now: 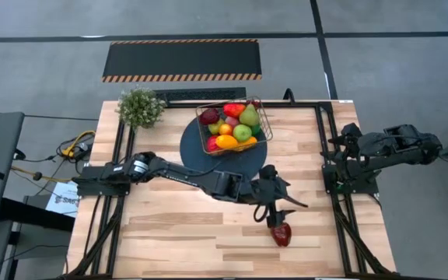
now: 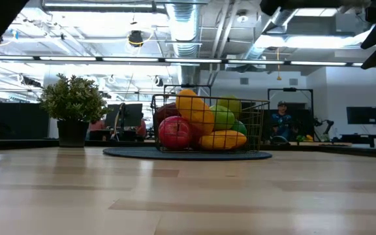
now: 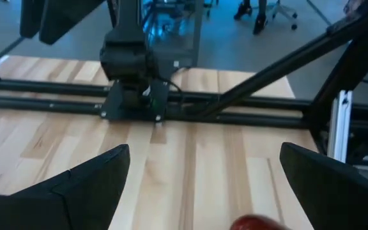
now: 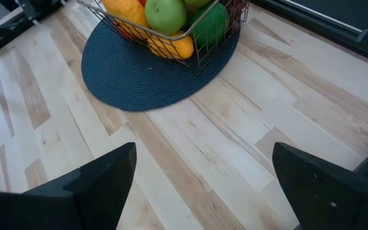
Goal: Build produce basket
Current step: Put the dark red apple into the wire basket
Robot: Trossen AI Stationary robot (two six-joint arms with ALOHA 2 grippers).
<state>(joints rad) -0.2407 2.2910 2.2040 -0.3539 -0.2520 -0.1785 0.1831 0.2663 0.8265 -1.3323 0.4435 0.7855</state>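
The left gripper (image 1: 280, 215) reaches across the wooden bench (image 1: 169, 233) with its fingers (image 3: 88, 188) spread wide and released, holding nothing; a dark red fruit (image 1: 281, 233) lies on the bench just beneath them, well apart from the basket (image 1: 234, 127). The wire basket sits on the round dark blue mat (image 1: 201, 152), heaped with produce (image 1: 236, 128); a potted plant (image 1: 140, 107) stands beside it. The right gripper (image 4: 200, 191) waits at the bench's right edge, fingers (image 4: 101, 185) apart and empty.
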